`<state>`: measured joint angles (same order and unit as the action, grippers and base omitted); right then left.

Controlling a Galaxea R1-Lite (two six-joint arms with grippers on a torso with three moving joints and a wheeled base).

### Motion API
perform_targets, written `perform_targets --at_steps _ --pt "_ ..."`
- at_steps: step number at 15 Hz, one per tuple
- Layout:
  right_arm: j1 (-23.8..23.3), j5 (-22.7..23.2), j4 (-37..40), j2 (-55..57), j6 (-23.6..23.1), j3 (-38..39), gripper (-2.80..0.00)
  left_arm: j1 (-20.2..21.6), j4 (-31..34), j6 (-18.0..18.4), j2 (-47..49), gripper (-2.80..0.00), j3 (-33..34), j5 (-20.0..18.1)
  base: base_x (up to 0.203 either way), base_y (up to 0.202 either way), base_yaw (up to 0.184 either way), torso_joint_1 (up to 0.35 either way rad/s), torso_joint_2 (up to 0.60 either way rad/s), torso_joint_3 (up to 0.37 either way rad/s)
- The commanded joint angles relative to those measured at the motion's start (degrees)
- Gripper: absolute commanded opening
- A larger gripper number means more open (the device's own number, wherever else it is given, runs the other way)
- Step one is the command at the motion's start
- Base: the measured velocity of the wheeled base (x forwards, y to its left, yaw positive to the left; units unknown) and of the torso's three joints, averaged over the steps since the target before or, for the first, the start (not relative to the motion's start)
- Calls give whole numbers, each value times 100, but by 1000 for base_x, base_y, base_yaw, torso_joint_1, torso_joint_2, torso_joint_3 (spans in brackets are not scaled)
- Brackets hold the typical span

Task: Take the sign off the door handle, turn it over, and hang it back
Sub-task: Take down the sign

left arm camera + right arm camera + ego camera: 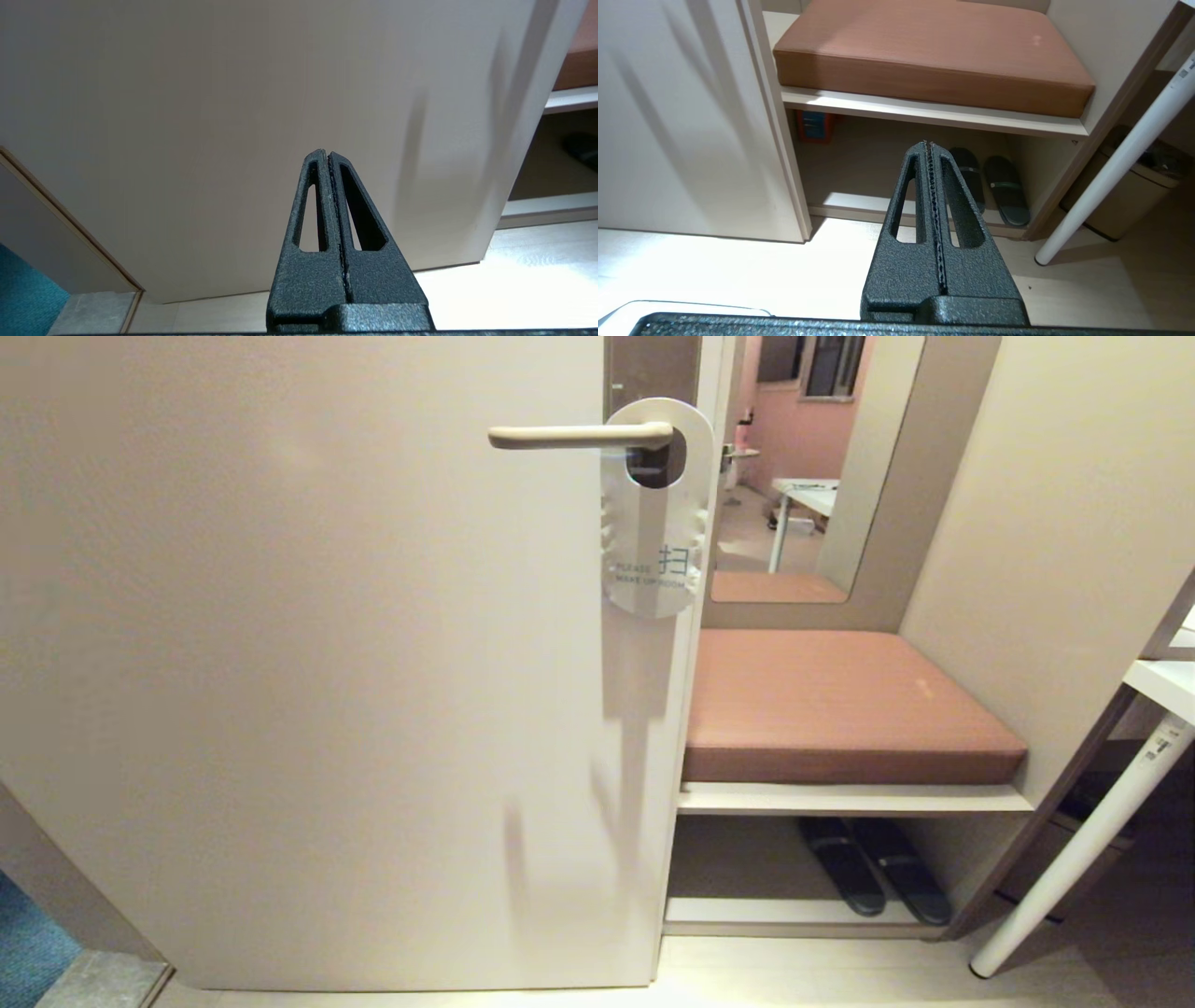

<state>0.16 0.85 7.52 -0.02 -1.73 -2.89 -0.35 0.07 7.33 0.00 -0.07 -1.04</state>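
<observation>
A white oblong sign (653, 537) hangs by its large hole from the cream door handle (569, 436), near the door's right edge in the head view. Its visible face carries pale blue lettering and a Chinese character. The brown-grey backplate (653, 369) shows above it. Neither arm appears in the head view. My left gripper (325, 154) is shut and empty, low down, facing the bare lower door panel. My right gripper (928, 144) is shut and empty too, low, pointing at the shelf under the bench.
Right of the door stands a bench with a brown cushion (840, 705), dark slippers (873, 877) on the shelf beneath and a mirror (812, 467) behind. A white table leg (1074, 859) slants down at the far right, with a bin (1134, 196) behind it.
</observation>
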Motion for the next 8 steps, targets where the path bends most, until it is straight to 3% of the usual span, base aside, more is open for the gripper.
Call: perform_targets --at_steps 1,5,8 --pt "2 3 4 2 -3 -1 -280 0 -7 -37 9 -280 4 11 0 0 0 0 0 0" --pt "2 3 4 2 -3 -1 -280 -1 -11 -789 9 -280 7 77 0 0 0 0 0 0" --pt "2 3 4 2 -3 -1 -280 0 -25 -1005 9 -280 7 227 0 0 0 0 0 0"
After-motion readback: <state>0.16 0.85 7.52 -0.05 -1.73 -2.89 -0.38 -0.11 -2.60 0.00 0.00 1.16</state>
